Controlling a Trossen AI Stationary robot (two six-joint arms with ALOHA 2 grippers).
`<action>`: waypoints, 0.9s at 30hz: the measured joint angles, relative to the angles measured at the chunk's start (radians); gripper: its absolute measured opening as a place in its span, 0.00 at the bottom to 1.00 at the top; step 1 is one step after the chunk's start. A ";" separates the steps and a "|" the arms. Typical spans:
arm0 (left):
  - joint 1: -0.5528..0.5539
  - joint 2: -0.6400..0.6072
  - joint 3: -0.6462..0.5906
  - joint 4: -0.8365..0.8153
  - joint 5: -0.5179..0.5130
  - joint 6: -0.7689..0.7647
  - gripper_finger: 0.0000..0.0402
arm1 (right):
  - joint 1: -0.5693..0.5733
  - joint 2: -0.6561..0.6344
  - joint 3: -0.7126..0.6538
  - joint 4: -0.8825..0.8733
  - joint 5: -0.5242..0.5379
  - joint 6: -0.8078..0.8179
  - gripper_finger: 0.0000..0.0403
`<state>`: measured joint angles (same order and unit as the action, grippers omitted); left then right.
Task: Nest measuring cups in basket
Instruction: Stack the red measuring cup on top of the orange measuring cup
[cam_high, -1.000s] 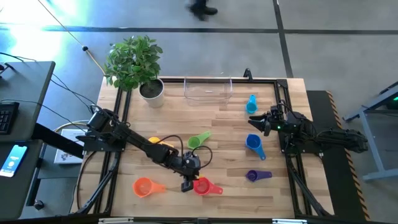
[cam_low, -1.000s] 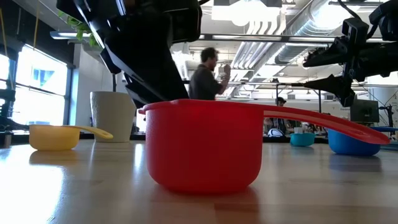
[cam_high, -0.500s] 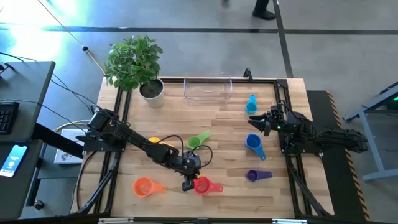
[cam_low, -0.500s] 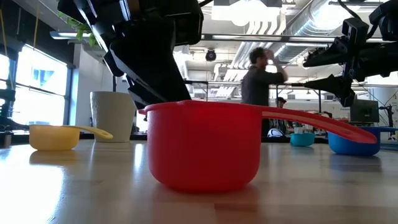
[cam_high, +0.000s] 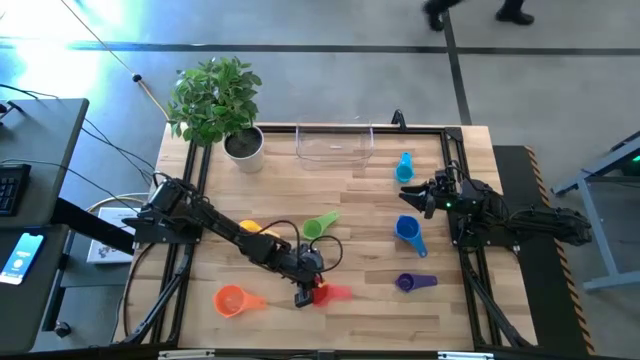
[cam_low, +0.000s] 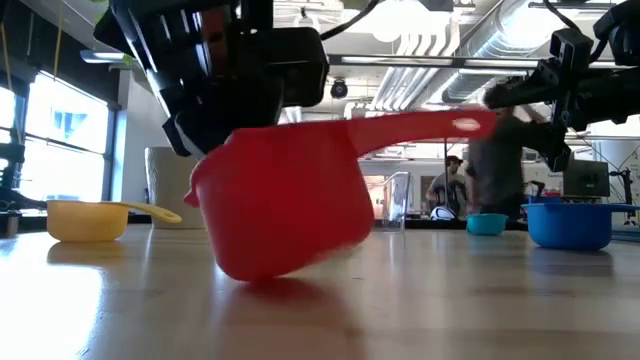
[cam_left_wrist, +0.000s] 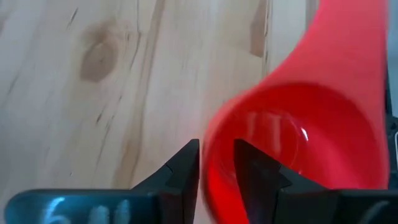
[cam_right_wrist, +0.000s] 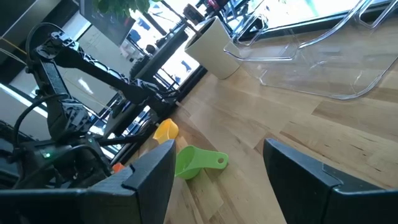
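One cup has changed: the red cup, which stood flat on the table half a sec ago, is now tipped, handle raised, one edge of its base touching the wood. In the high view it is near 6 o'clock of the table, and its shape looks blurred, so we judge it is moving.

Our left gripper is at this cup. In the left wrist view the fingers stand narrow with the cup's rim wall between them, one finger inside the bowl and one outside, so we hold the red cup by its rim. For the task this means the pickup has begun; the cup is not yet clear of the table.

Other cups did not move vs. the earlier pics: orange cup at 7 o'clock, yellow cup beside the left arm, green cup near centre, purple cup at 4 o'clock, blue cup at 3 o'clock, light blue cup at 2 o'clock.

The basket is at 12 o'clock, at the far edge, and we see no cup in it. So nesting is at the start.

Our right gripper waits at 3 o'clock above the table, fingers part open, holding nothing.

Risk, in our judgement: a rim grip on a tilted cup may slip.
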<state>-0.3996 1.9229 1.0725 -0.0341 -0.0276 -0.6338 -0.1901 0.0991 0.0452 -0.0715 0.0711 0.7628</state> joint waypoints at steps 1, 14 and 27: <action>0.000 -0.002 0.000 0.002 0.000 -0.001 0.20 | 0.000 0.001 0.000 0.000 0.000 0.000 0.58; 0.000 -0.030 0.001 -0.008 -0.001 0.006 0.02 | 0.000 0.003 0.000 0.000 0.000 -0.001 0.58; -0.066 -0.237 0.002 -0.302 -0.153 -0.143 0.01 | 0.000 0.007 0.000 0.005 0.000 0.025 0.58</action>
<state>-0.4660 1.6857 1.0740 -0.3359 -0.1807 -0.7769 -0.1898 0.1061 0.0452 -0.0667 0.0711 0.7876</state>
